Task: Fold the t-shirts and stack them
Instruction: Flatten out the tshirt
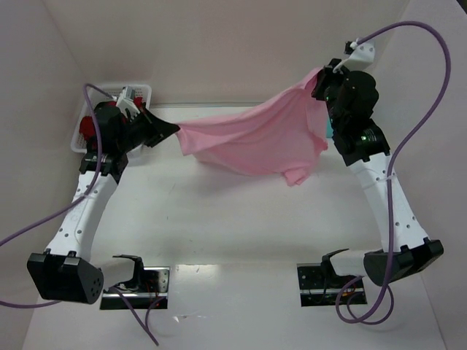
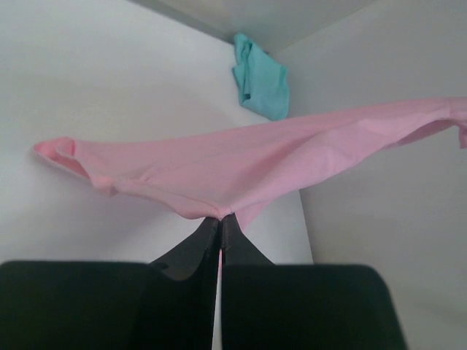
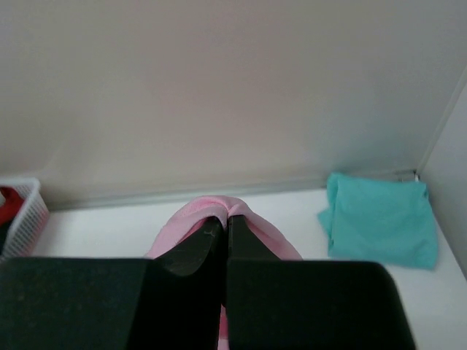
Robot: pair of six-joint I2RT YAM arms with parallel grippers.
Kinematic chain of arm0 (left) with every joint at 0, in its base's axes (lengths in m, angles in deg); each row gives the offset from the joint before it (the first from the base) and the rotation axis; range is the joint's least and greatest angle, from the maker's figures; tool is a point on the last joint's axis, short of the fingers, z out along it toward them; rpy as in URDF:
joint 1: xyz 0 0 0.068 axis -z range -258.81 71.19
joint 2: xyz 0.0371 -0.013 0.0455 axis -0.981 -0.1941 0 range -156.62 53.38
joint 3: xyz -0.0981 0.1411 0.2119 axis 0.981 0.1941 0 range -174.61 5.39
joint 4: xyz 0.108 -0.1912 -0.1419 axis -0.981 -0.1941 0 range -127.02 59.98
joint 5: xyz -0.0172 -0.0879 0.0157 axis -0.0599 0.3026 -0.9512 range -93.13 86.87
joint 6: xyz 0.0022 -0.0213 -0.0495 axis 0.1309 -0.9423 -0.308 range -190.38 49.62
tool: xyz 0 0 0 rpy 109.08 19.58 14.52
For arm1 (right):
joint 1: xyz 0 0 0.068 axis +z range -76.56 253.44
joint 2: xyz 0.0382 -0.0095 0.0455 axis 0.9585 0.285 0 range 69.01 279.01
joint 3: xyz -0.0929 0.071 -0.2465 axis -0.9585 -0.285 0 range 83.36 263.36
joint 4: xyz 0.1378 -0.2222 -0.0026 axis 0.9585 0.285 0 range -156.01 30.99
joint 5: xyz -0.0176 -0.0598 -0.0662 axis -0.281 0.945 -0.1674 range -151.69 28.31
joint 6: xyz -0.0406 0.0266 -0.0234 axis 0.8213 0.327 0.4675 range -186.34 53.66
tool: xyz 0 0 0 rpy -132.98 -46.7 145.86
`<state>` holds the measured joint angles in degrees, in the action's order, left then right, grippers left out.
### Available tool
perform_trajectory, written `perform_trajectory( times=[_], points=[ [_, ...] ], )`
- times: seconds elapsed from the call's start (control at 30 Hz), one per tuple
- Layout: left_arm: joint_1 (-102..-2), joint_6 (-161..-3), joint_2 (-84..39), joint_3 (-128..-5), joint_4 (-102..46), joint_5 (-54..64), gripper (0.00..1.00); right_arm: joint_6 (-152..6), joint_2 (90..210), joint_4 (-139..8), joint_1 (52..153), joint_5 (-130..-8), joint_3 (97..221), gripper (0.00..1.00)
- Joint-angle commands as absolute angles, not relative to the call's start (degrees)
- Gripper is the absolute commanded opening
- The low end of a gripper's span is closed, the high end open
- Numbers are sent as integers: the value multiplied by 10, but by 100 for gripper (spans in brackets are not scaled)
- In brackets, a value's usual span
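- Top external: left gripper [image 1: 176,130], just right of the basket [image 1: 78,138], pinches one end of the pink t-shirt [image 1: 252,138].
- Right gripper [image 1: 319,80], far right of the basket, clamps the other end.
- Teal t-shirt [image 3: 381,219] lies farthest from the basket, seemingly folded.

1. Top external: high above and behind the arm bases; faces down and far over the whole table [image 1: 233,219]; distant, wide.
2. Left wrist: tight behind the left gripper [image 2: 221,217]; faces right, toward the far right corner.
3. Right wrist: tight behind the right gripper [image 3: 223,219]; faces the far wall.
4. Shared: pink t-shirt [image 1: 252,138] in all three; teal t-shirt [image 2: 261,76] in both wrist views; basket [image 3: 25,208] in top and right wrist.
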<state>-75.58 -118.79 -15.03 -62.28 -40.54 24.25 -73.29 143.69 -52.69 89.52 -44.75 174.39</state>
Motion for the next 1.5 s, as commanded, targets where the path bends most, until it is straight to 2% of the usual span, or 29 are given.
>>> perform_trajectory(
  times=[0.0, 0.2, 0.47, 0.57, 0.7, 0.87, 1.23, 1.47],
  points=[
    [-759, -1198, -116, -550, -421, 255, 0, -758, 1423, -514, 890, -465, 1678, 0],
    [-747, -1179, -129, -452, -411, 231, 0, -774, 1435, -520, 890, -505, 1636, 0],
    [-708, -1095, -262, -433, -429, 185, 0, -774, 1448, -532, 890, -511, 1623, 0],
    [-678, -1081, -299, -450, -435, 141, 6, -774, 1454, -532, 890, -511, 1618, 0],
    [-662, -1085, -324, -469, -421, 130, 25, -774, 1454, -532, 890, -506, 1618, 0],
    [-655, -1081, -353, -482, -416, 130, 41, -774, 1454, -532, 890, -500, 1611, 0],
    [-650, -1081, -379, -487, -416, 171, 57, -774, 1464, -537, 890, -500, 1606, 0],
    [-628, -1076, -394, -505, -383, 210, 58, -774, 1470, -542, 890, -505, 1606, 0]
  ],
)
